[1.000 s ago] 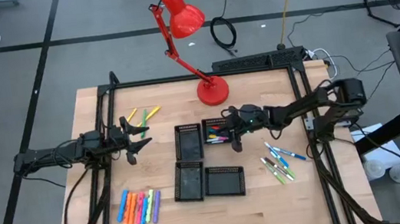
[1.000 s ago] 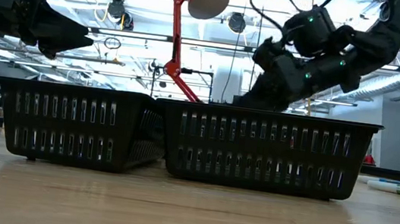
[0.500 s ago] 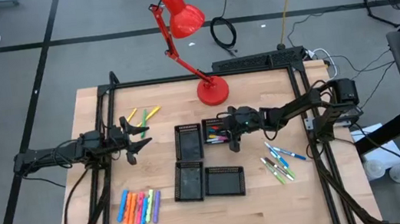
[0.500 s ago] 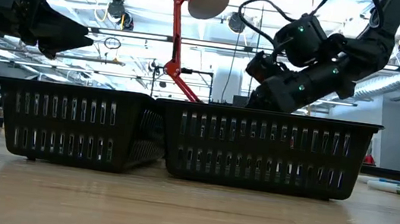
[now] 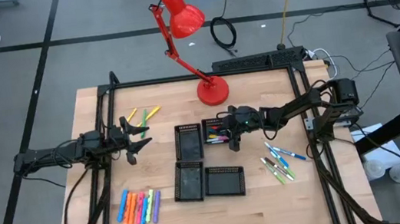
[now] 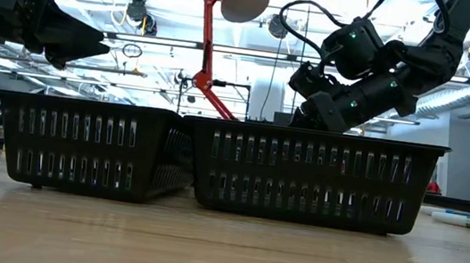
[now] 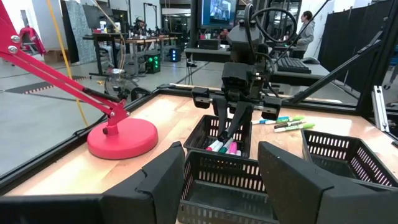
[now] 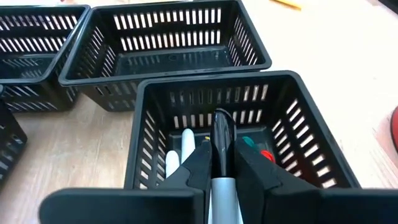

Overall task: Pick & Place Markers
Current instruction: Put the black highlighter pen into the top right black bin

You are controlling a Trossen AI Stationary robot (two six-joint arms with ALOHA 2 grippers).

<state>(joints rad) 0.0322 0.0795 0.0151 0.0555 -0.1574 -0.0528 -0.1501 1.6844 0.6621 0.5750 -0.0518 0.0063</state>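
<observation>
My right gripper (image 5: 231, 133) hovers over the far right black mesh tray (image 5: 206, 123), shut on a marker with a pale body and a black cap (image 8: 222, 134). Several markers (image 8: 180, 143) lie in that tray's bottom. More markers lie on the table: thin pens at the right (image 5: 278, 160), neon highlighters near the left front (image 5: 140, 207), and a few at the far left (image 5: 143, 115). My left gripper (image 5: 136, 140) waits open above the table's left side, pointing toward the trays. My right gripper pinches the marker's pale body (image 8: 217, 186) between its two fingers (image 8: 194, 167), the marker lying along them. The black cap end sticks out past the tips. The fingers slant down from the table's right side (image 7: 235, 127). The marker is still down in the tray.
Three more black mesh trays stand beside the filled one: (image 5: 188, 141), (image 5: 188, 182), (image 5: 224, 180). A red desk lamp's base (image 5: 212, 91) sits just beyond the trays. A black frame (image 5: 306, 125) runs along the table's edges.
My right gripper has come down a little above the far right tray and tipped more toward level, then held still.
</observation>
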